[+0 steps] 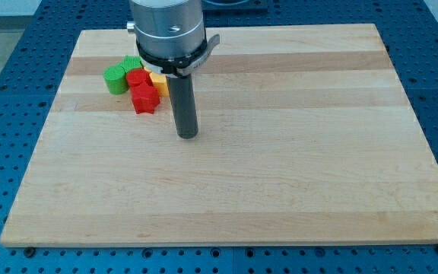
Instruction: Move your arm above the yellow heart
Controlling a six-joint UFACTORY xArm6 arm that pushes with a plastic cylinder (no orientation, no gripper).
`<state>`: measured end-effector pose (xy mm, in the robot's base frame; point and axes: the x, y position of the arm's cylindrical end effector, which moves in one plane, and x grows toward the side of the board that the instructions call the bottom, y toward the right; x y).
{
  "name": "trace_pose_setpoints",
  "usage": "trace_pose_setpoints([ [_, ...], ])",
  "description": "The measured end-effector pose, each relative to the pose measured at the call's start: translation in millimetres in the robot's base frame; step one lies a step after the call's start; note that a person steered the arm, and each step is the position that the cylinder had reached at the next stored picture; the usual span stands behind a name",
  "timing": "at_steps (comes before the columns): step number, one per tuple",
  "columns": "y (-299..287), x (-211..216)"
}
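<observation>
Yellow heart [159,80] left of my tip [187,135]

The arm's grey housing [167,29] was cut off by the view's top edge. It hid most of the yellow block [159,80], at eleven o'clock from my tip [187,135], so its shape could not be told.

Tip [187,135] down on the wooden board [280,175], toward the view's bottom-right of a tight cluster: green block [115,78], two red blocks [144,98], yellow block [159,81] partly hidden behind the rod.
</observation>
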<state>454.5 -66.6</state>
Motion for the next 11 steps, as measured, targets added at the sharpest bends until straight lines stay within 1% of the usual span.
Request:
trace_pose_setpoints([
  [4,-2.6,-5.9],
  [5,39.5,-39.5],
  [6,87.0,-100.6],
  [7,90.9,-150.3],
  [8,62.9,-172.0],
  [9,8.6,-208.3],
  [10,-50.1,-222.5],
  [11,-95.2,-199.8],
])
